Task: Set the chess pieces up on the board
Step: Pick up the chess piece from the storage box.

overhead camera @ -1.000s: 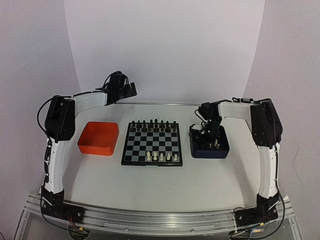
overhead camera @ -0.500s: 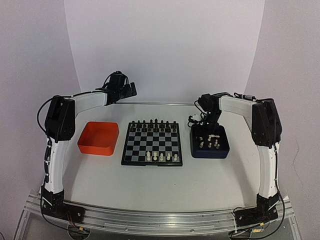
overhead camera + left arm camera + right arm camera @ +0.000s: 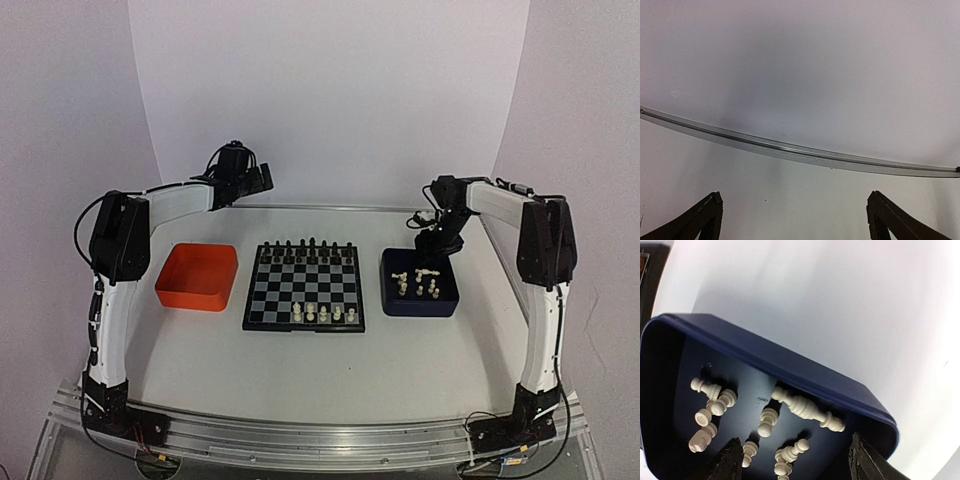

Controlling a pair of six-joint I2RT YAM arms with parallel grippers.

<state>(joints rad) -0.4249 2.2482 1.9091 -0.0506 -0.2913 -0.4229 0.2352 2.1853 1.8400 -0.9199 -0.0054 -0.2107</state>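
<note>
The board (image 3: 304,287) lies at the table's middle, black chessmen along its far rows and several cream-white chess pieces (image 3: 324,314) on its near row. More cream-white pieces (image 3: 418,283) lie in the dark blue tray (image 3: 418,303); the right wrist view shows them (image 3: 805,409) loose inside the tray (image 3: 790,367), one large piece lying on its side. My right gripper (image 3: 432,250) is open and empty above the tray's far edge, its tips (image 3: 796,462) spread over the pieces. My left gripper (image 3: 262,180) is open and empty, raised at the table's far left, its fingers (image 3: 887,217) spread wide.
An orange tray (image 3: 198,276) stands left of the board. A metal rail (image 3: 790,150) runs along the table's far edge in front of the white backdrop. Both arm bases sit at the near edge.
</note>
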